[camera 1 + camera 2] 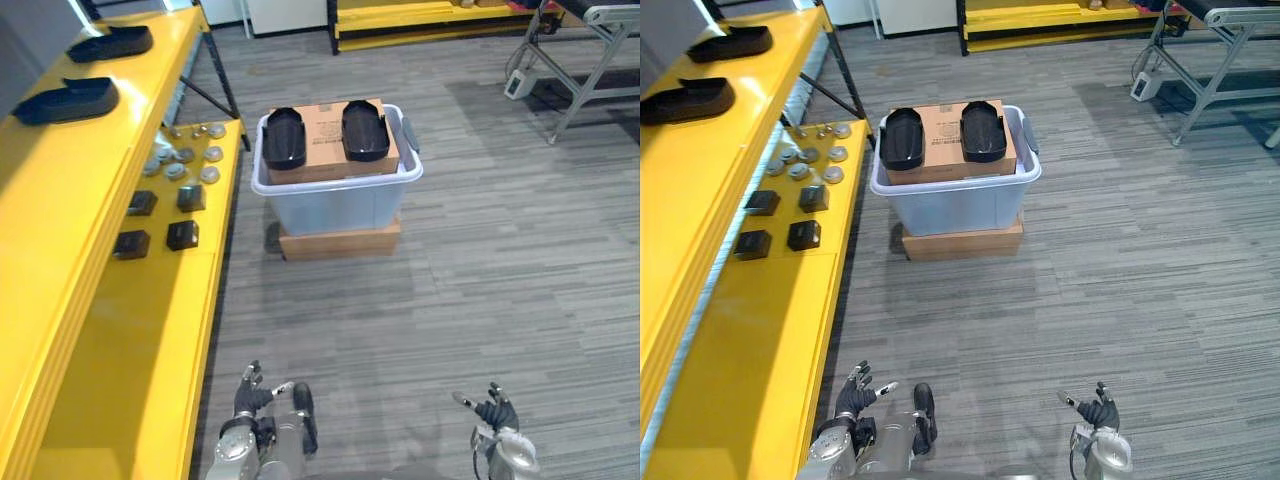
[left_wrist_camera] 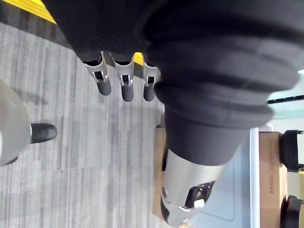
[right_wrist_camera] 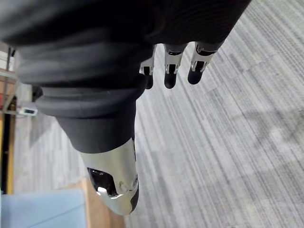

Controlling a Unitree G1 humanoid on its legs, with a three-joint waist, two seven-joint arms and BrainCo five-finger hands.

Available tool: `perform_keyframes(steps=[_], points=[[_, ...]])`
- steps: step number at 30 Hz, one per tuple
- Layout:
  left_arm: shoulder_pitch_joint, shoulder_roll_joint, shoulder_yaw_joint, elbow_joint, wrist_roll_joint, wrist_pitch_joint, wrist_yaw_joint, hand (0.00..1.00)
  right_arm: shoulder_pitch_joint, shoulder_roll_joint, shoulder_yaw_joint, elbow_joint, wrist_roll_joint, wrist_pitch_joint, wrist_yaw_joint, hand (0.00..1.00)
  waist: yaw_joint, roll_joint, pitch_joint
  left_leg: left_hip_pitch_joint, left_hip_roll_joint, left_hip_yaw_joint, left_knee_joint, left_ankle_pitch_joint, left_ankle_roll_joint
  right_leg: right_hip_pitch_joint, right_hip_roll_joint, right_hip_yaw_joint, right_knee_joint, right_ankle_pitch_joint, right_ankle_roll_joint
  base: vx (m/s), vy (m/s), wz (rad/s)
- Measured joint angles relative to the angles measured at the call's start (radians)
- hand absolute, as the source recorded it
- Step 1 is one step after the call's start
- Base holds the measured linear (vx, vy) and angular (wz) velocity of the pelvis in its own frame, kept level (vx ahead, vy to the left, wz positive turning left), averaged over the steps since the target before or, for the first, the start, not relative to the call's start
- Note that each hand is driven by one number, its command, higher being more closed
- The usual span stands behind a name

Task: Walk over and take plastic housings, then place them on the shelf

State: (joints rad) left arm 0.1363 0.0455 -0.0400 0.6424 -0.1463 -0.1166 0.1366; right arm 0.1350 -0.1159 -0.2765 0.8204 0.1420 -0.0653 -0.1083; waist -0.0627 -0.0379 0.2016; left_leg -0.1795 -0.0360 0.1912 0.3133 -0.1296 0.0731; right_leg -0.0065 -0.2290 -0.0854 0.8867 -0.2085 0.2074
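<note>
L hand (image 1: 262, 418) hangs low at near edge, over the floor (image 1: 430, 310), just right of the yellow shelf (image 1: 60, 200). Its fingers (image 2: 127, 88) are straight, a bit spread, thumb apart, nothing held. R hand (image 1: 497, 418) is level w/ it at near right, well apart from L hand; its fingers (image 3: 171, 78) are straight and loose too, holding nothing. Both hands point far, toward the bin.

Pale plastic bin (image 1: 335, 205) stands mid-far on a flat cardboard box (image 1: 340, 242). Inside the bin sits a 2nd carton (image 1: 325, 135), top about level w/ the rim. Two black housings (image 1: 284, 137) lie on it side by side, the right one (image 1: 365, 130) near the bin's right edge.

Shelf runs along the whole left side, near to far. Top level holds 2 more black housings (image 1: 68, 100), far left. Lower level holds small black blocks (image 1: 182, 235) and, farther back, round metal parts (image 1: 209, 174).

Wide stretch of floor lies btw hands and bin, and to the bin's right. Bin's left side is near the shelf edge. Grey metal frame (image 1: 590, 60) stands far right.
</note>
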Motion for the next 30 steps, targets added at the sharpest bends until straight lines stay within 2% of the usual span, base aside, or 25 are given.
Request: perform_keyframes(steps=[1, 2, 3, 4, 5, 6, 8, 9, 10, 11, 13, 14, 15, 16, 17, 18, 19, 21, 22, 24, 25, 26, 27, 28, 30], points=[[0.002, 0.002, -0.003, 0.0, 0.0, 0.003, 0.001, 0.0, 0.002, 0.002, 0.004, 0.0, -0.009, 0.002, 0.004, 0.0, -0.004, 0.005, 0.002, 0.076, -0.005, -0.003, -0.021, -0.026, 0.004, -0.06, -0.019, -0.012, 0.119, -0.037, -0.06, 0.55, 0.103, 0.1], [0.003, 0.008, -0.005, 0.0, 0.0, 0.003, 0.003, 0.0, -0.001, 0.002, 0.004, -0.001, -0.013, 0.002, 0.004, 0.0, -0.004, 0.011, 0.001, 0.116, -0.005, -0.007, -0.043, -0.03, 0.004, -0.085, -0.026, -0.033, 0.135, -0.053, -0.085, 0.65, 0.082, 0.09], [0.002, 0.019, -0.009, 0.006, 0.0, 0.002, 0.002, 0.0, -0.008, -0.004, 0.012, -0.003, -0.018, -0.003, 0.005, 0.0, -0.007, 0.033, 0.0, 0.191, 0.007, -0.024, -0.097, -0.03, 0.003, -0.126, -0.021, -0.089, 0.099, -0.091, -0.133, 0.62, 0.021, 0.21], [-0.01, 0.022, -0.007, 0.015, 0.0, 0.001, 0.003, 0.0, -0.017, -0.015, 0.017, -0.004, -0.018, -0.005, 0.005, 0.0, -0.009, 0.062, 0.008, 0.249, 0.036, -0.032, -0.129, -0.029, 0.001, -0.157, 0.007, -0.147, -0.005, -0.122, -0.158, 0.5, -0.028, 0.26], [-0.012, 0.022, -0.007, 0.017, 0.0, -0.001, 0.004, 0.0, -0.019, -0.017, 0.018, -0.005, -0.018, -0.005, 0.005, 0.0, -0.009, 0.071, 0.007, 0.266, 0.049, -0.035, -0.137, -0.028, 0.001, -0.179, 0.02, -0.164, -0.073, -0.126, -0.164, 0.55, -0.109, 0.38], [-0.02, 0.02, -0.007, 0.02, 0.0, -0.003, 0.004, 0.0, -0.018, -0.019, 0.019, -0.011, -0.019, -0.006, 0.005, 0.0, -0.017, 0.086, 0.009, 0.304, 0.081, -0.042, -0.139, -0.028, -0.01, -0.233, 0.058, -0.163, -0.318, -0.094, -0.15, 0.45, -0.125, 0.36], [-0.02, 0.023, -0.007, 0.027, 0.0, -0.006, 0.003, 0.0, -0.018, -0.018, 0.02, -0.012, -0.018, -0.006, 0.005, 0.0, -0.029, 0.082, 0.006, 0.325, 0.092, -0.04, -0.141, -0.039, -0.054, -0.244, 0.078, -0.13, -0.514, 0.002, -0.144, 0.42, -0.145, 0.51], [-0.02, 0.036, -0.007, 0.045, 0.001, -0.009, 0.005, 0.0, -0.006, -0.016, 0.02, -0.011, -0.019, -0.005, 0.004, 0.0, -0.038, 0.063, 0.003, 0.358, 0.093, -0.038, -0.141, -0.073, -0.11, -0.247, 0.087, -0.083, -0.636, 0.178, -0.145, 0.41, -0.17, 0.56], [-0.024, 0.034, -0.007, 0.066, 0.002, -0.009, 0.007, 0.0, 0.009, -0.02, 0.02, -0.009, -0.022, -0.005, 0.004, 0.0, -0.04, 0.051, 0.002, 0.381, 0.093, -0.04, -0.141, -0.098, -0.141, -0.248, 0.093, -0.047, -0.634, 0.288, -0.183, 0.53, -0.243, 0.23], [-0.027, 0.014, -0.003, 0.086, 0.002, -0.004, 0.015, 0.0, -0.003, -0.033, 0.02, -0.004, -0.028, -0.002, 0.004, 0.0, -0.029, 0.081, -0.005, 0.387, 0.128, -0.035, -0.138, -0.097, -0.149, -0.264, 0.119, -0.042, -0.584, 0.272, -0.199, 0.47, -0.262, -0.14], [-0.023, 0.006, -0.002, 0.102, 0.003, -0.004, 0.016, 0.0, -0.016, -0.035, 0.02, -0.015, -0.033, -0.006, 0.007, 0.0, -0.039, 0.082, -0.004, 0.399, 0.138, -0.028, -0.101, -0.076, -0.182, -0.298, 0.121, -0.043, -0.444, 0.136, -0.217, 0.45, -0.27, -0.12], [-0.026, 0.004, -0.002, 0.104, 0.003, -0.004, 0.015, 0.0, -0.012, -0.034, 0.019, -0.014, -0.033, -0.005, 0.009, 0.0, -0.04, 0.082, -0.004, 0.392, 0.145, -0.032, -0.063, -0.074, -0.186, -0.292, 0.121, -0.049, -0.425, 0.109, -0.222, 0.37, -0.255, 0.18], [-0.03, -0.001, 0.001, 0.103, 0.003, -0.005, 0.015, 0.0, -0.001, -0.033, 0.02, -0.014, -0.033, -0.004, 0.015, 0.0, -0.041, 0.079, 0.002, 0.361, 0.162, -0.05, 0.049, -0.073, -0.188, -0.264, 0.123, -0.058, -0.412, 0.069, -0.22, 0.32, -0.271, 0.38], [-0.031, -0.011, 0.003, 0.102, 0.002, -0.006, 0.015, 0.0, 0.018, -0.033, 0.021, -0.019, -0.033, -0.003, 0.02, 0.0, -0.042, 0.086, 0.015, 0.287, 0.206, -0.068, 0.271, -0.036, -0.228, -0.196, 0.134, -0.086, -0.427, 0.039, -0.224, 0.34, -0.309, 0.36], [-0.018, -0.021, 0.003, 0.101, 0.002, -0.007, 0.013, 0.0, 0.031, -0.033, 0.025, -0.023, -0.032, -0.003, 0.019, 0.0, -0.034, 0.085, 0.023, 0.207, 0.258, -0.079, 0.476, 0.013, -0.236, -0.131, 0.158, -0.102, -0.456, 0.026, -0.243, 0.24, -0.229, 0.2], [-0.011, -0.022, 0.003, 0.101, 0.002, -0.007, 0.012, 0.0, 0.037, -0.033, 0.029, -0.021, -0.03, -0.003, 0.018, 0.0, -0.032, 0.086, 0.023, 0.177, 0.279, -0.074, 0.553, 0.003, -0.221, -0.106, 0.169, -0.106, -0.473, 0.017, -0.25, 0.22, -0.172, -0.1], [0.006, -0.024, 0.003, 0.104, 0.002, -0.005, 0.009, 0.0, 0.032, -0.031, 0.028, -0.023, -0.025, -0.007, 0.016, 0.0, -0.032, 0.087, 0.024, 0.128, 0.29, -0.064, 0.619, -0.023, -0.182, -0.055, 0.182, -0.104, -0.514, 0.012, -0.253, 0.23, -0.113, -0.19], [0.015, -0.031, 0.004, 0.104, 0.002, -0.002, 0.001, 0.0, 0.026, -0.029, 0.018, -0.023, -0.022, -0.008, 0.015, 0.0, -0.029, 0.084, 0.024, 0.086, 0.266, -0.037, 0.546, -0.067, -0.179, -0.006, 0.182, -0.088, -0.575, 0.032, -0.249, 0.25, -0.065, -0.22], [0.023, -0.033, 0.004, 0.102, 0.002, -0.003, -0.002, 0.0, 0.023, -0.029, 0.016, -0.023, -0.017, -0.007, 0.015, 0.0, -0.021, 0.085, 0.024, 0.084, 0.238, -0.037, 0.418, -0.088, -0.182, 0.011, 0.181, -0.073, -0.599, 0.042, -0.248, 0.26, 0.019, -0.47], [0.025, -0.033, 0.005, 0.1, 0.002, -0.002, -0.002, 0.0, 0.021, -0.025, 0.0, -0.022, -0.016, -0.007, 0.015, 0.0, -0.008, 0.088, 0.022, 0.09, 0.189, -0.076, 0.175, -0.086, -0.185, 0.022, 0.179, -0.044, -0.607, 0.043, -0.243, 0.29, 0.084, -0.5], [0.021, -0.036, 0.005, 0.098, 0.002, -0.002, -0.002, 0.0, 0.023, -0.028, -0.008, -0.022, -0.016, -0.007, 0.013, 0.0, -0.009, 0.102, 0.015, 0.098, 0.164, -0.113, 0.012, -0.034, -0.197, 0.022, 0.186, -0.038, -0.613, 0.04, -0.229, 0.26, 0.12, -0.25], [0.022, -0.038, 0.005, 0.097, 0.002, -0.002, -0.002, 0.0, 0.026, -0.031, -0.014, -0.022, -0.016, -0.007, 0.012, 0.0, -0.009, 0.116, 0.013, 0.1, 0.158, -0.125, -0.054, 0.043, -0.195, 0.023, 0.197, -0.032, -0.614, 0.035, -0.22, 0.3, 0.156, -0.21], [0.009, -0.028, 0.008, 0.103, 0.002, -0.001, -0.002, 0.0, 0.025, -0.019, -0.03, -0.011, -0.014, -0.003, 0.01, 0.0, -0.009, 0.117, 0.013, 0.115, 0.154, -0.122, -0.071, 0.06, -0.149, 0.039, 0.199, -0.019, -0.617, 0.025, -0.203, 0.23, 0.132, -0.08], [0.008, -0.019, 0.01, 0.1, 0.002, -0.003, -0.002, 0.0, 0.04, -0.009, -0.031, -0.013, -0.01, -0.004, 0.007, 0.0, -0.011, 0.095, 0.006, 0.141, 0.135, -0.118, -0.105, 0.063, -0.145, 0.054, 0.176, -0.017, -0.633, 0.023, -0.192, 0.21, 0.135, -0.04], [0.009, -0.004, 0.01, 0.1, 0.002, -0.003, -0.004, 0.0, 0.049, -0.002, -0.035, -0.015, 0.006, -0.004, 0.004, 0.0, -0.009, 0.072, -0.005, 0.16, 0.109, -0.107, -0.149, 0.072, -0.132, 0.059, 0.154, -0.011, -0.651, 0.02, -0.177, 0.15, 0.112, 0.0]])
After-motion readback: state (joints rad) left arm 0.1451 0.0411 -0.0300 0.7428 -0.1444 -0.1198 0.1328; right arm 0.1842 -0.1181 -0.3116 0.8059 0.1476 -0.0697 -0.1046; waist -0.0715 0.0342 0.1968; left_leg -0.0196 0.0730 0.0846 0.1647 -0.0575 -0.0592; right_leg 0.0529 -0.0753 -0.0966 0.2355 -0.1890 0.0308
